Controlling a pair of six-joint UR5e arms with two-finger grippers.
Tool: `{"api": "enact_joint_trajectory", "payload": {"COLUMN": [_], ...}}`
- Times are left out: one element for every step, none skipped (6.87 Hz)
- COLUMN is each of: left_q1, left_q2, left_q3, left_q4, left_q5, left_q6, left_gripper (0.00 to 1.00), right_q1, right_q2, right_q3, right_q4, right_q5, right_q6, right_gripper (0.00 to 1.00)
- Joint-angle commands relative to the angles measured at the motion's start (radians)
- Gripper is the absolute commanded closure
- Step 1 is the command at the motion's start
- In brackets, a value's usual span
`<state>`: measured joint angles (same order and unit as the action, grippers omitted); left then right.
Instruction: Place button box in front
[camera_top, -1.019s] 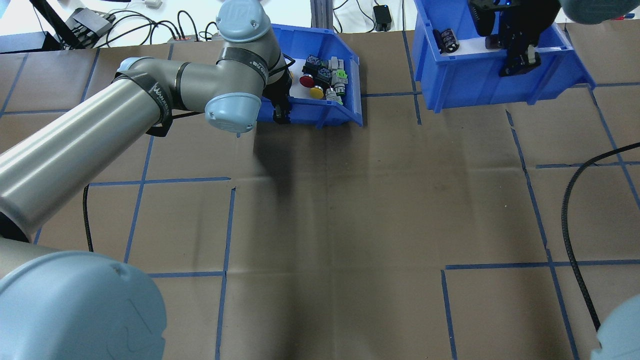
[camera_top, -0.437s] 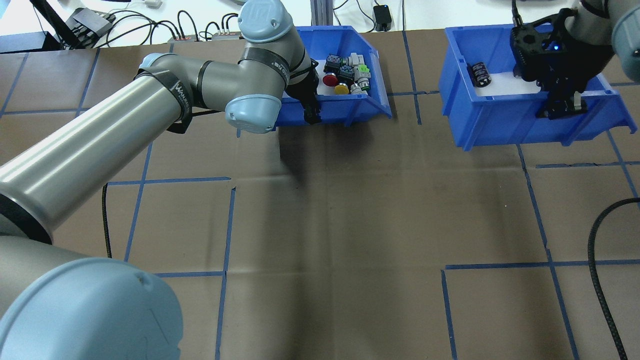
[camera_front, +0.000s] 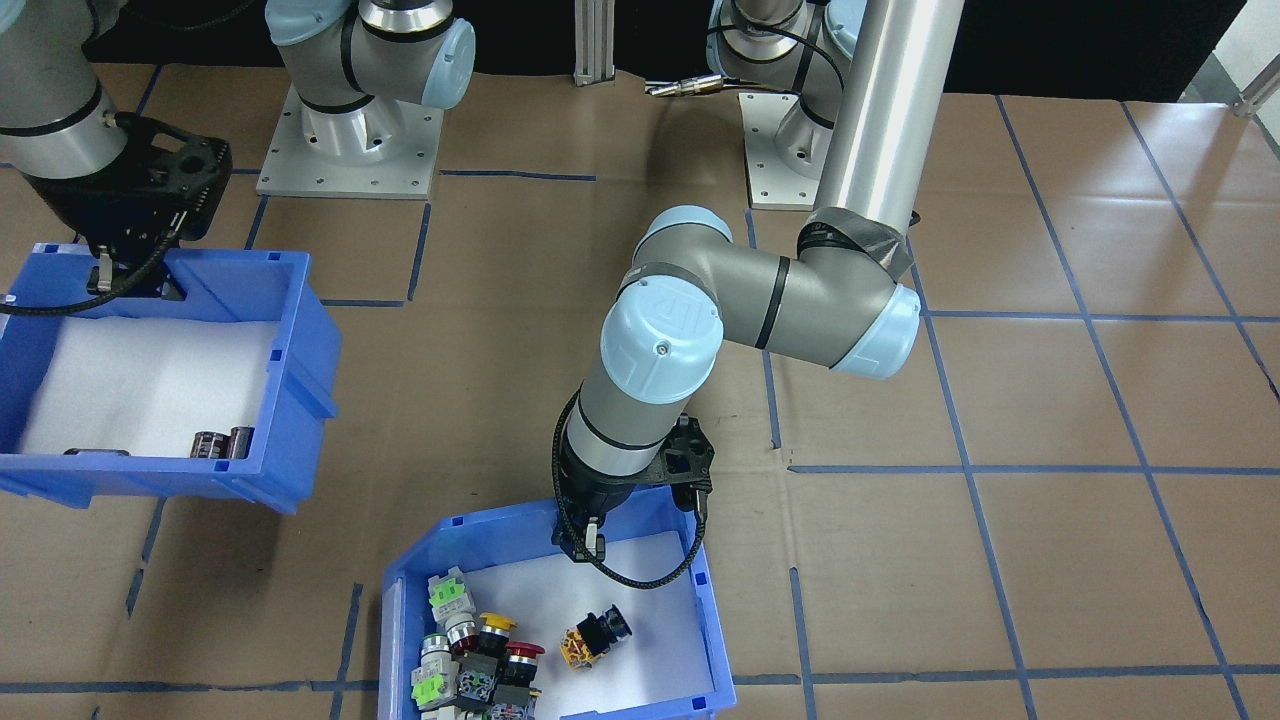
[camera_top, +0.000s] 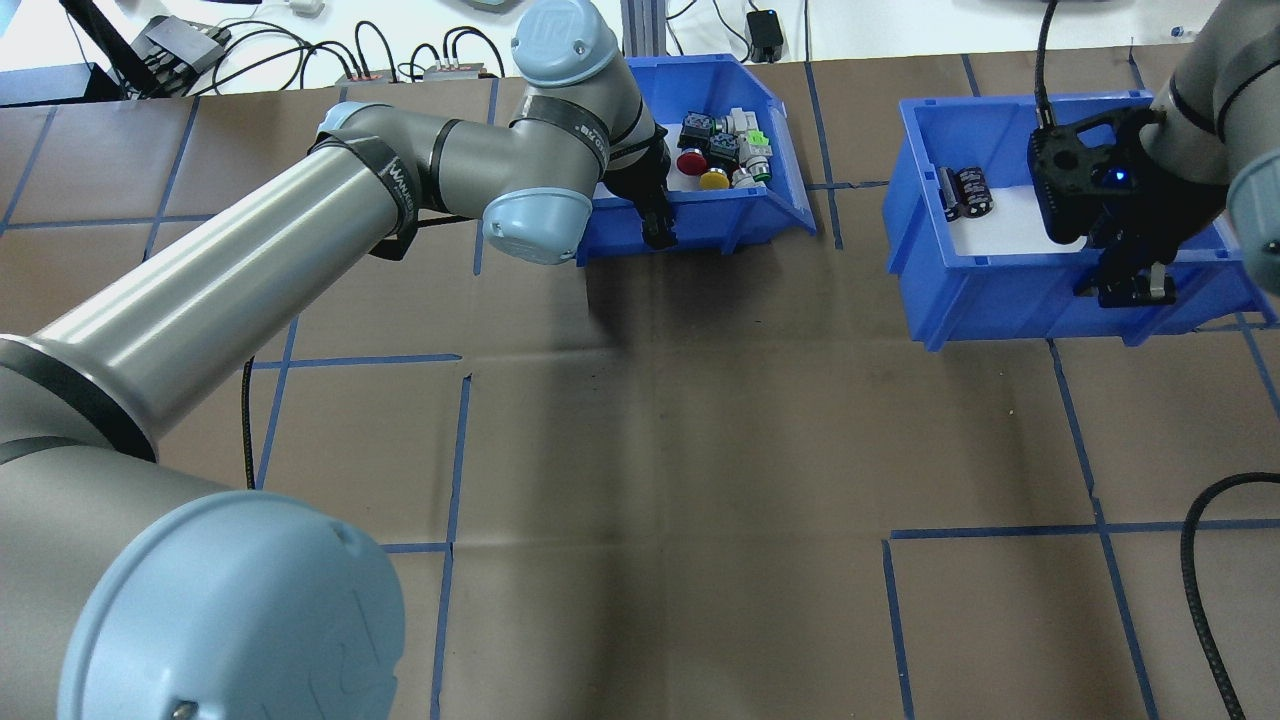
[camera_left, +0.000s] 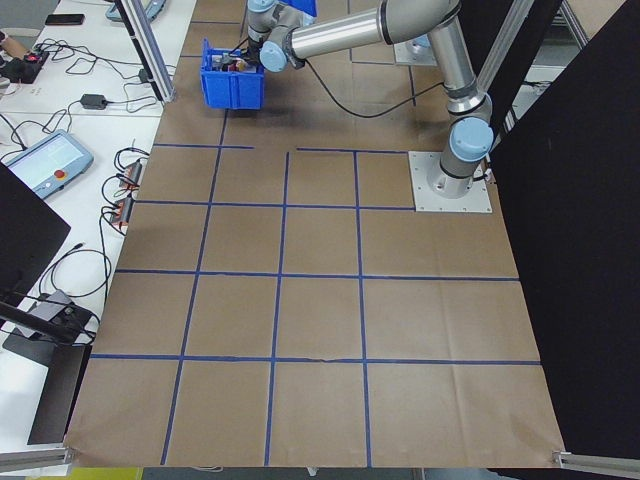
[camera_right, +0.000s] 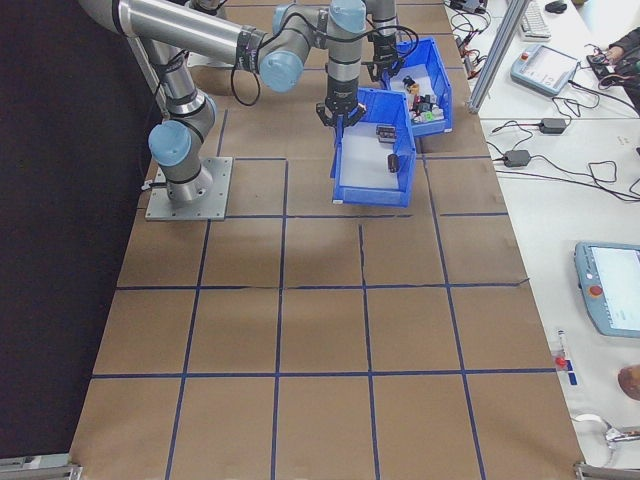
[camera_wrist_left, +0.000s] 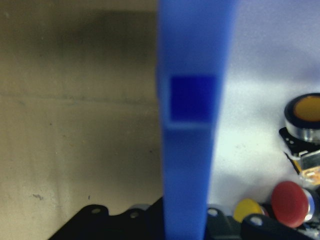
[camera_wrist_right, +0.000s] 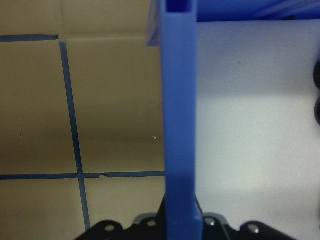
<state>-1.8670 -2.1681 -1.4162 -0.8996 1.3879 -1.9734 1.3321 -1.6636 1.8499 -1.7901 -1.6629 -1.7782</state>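
Observation:
The button box (camera_top: 740, 215) is a blue bin with a white foam liner, standing at the table's far side, left of centre. Red, yellow, green and black push-buttons (camera_top: 715, 155) lie clustered in it. My left gripper (camera_top: 655, 225) is shut on its near wall, one finger inside and one outside. From the front-facing view the button box (camera_front: 640, 580) sits at the bottom with the left gripper (camera_front: 585, 540) on its rim. That blue wall (camera_wrist_left: 192, 125) runs between the jaws in the left wrist view. My right gripper (camera_top: 1125, 290) is shut on another blue bin's (camera_top: 990, 290) near wall.
The other blue bin holds black cylinders (camera_top: 965, 190) on white foam. Cables and power units (camera_top: 180, 45) lie beyond the far edge, beside an aluminium post (camera_top: 640, 30). A black cable (camera_top: 1195, 560) trails across the table's right side. Brown paper with blue tape lines covers the table.
Both bins have shifted rightward in the overhead view with the grippers on them. The bin with the cylinders has also come nearer. The buttons have stayed bunched at the box's right.

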Motion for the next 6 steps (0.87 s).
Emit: {"api": "enact_joint_trajectory", "payload": {"left_q1": [-0.001,0.002,0.012,0.012,0.022,0.066], "left_q2": [-0.009,-0.003,0.004,0.039,0.103,0.150], "left_q3": [0.006,0.008,0.008,0.016,0.034,0.042], "left_q4": [-0.013,-0.018,-0.021,-0.097,-0.219,-0.305], "left_q5": [0.108,0.112,0.096,0.097,0.108,0.112], "left_q6": [0.034,0.034,0.034,0.088,0.191,0.347], "left_gripper": [0.12,0.01,0.00,0.00,0.00,0.01], "right_q1": [0.002,0.002,0.002,0.004,0.009,0.016], "right_q2": [-0.099,-0.137,-0.184,-0.218,-0.249,-0.287], "right_q3": [0.103,0.144,0.191,0.230,0.251,0.282], "right_q4": [-0.025,-0.020,-0.026,-0.025,-0.023,-0.015], "right_q5": [0.003,0.003,0.006,0.006,0.008,0.047], "right_q6": [0.002,0.003,0.003,0.006,0.009,0.035], "right_gripper": [0.98,0.98,0.98,0.98,0.98,0.98]}}
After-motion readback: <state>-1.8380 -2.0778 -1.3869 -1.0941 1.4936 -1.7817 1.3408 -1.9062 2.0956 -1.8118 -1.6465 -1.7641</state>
